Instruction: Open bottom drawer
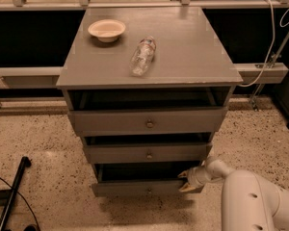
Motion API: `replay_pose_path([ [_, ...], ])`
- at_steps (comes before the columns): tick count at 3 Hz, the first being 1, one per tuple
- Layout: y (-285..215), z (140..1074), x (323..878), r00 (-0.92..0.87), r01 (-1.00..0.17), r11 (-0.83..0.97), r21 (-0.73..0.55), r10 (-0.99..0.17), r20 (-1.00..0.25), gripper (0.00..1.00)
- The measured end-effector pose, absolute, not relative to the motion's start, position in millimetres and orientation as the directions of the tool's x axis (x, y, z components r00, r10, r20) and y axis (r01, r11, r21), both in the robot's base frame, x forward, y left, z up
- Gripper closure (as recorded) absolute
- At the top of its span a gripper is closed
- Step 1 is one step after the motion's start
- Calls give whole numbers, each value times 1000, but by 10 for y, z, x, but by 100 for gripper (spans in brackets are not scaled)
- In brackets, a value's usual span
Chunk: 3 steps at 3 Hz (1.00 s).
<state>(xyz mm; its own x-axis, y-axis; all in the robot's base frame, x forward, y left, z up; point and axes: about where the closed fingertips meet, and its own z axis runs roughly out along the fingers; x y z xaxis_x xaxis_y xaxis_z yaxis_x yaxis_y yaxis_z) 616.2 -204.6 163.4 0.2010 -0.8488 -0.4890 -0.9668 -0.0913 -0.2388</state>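
The bottom drawer (pixel 135 187) is the lowest, narrowest grey front of the cabinet, with a small round knob (pixel 150 190). It stands pulled out, with a dark gap above its front. My gripper (pixel 187 181) is at the drawer's right end, its pale fingers (pixel 190 186) against the top right corner of the front. My white arm (pixel 253 201) reaches in from the lower right.
The middle drawer (pixel 147 153) and top drawer (pixel 147 121) are also a little open. A bowl (pixel 106 30) and a lying plastic bottle (pixel 143 56) are on the cabinet top (pixel 192 47). A black pole (pixel 12 191) lies on the floor at left. Cables hang at right.
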Motion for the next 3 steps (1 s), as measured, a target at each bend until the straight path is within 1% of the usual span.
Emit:
replay_pose_path([
  [1, -2046, 1634, 6161, 201, -967, -91, -239, -849, -489, 7],
  [2, -2046, 1634, 6161, 201, -967, -91, -239, -849, -489, 0],
  [3, -2092, 1581, 6074, 186, -976, -101, -191, -842, -506, 3],
])
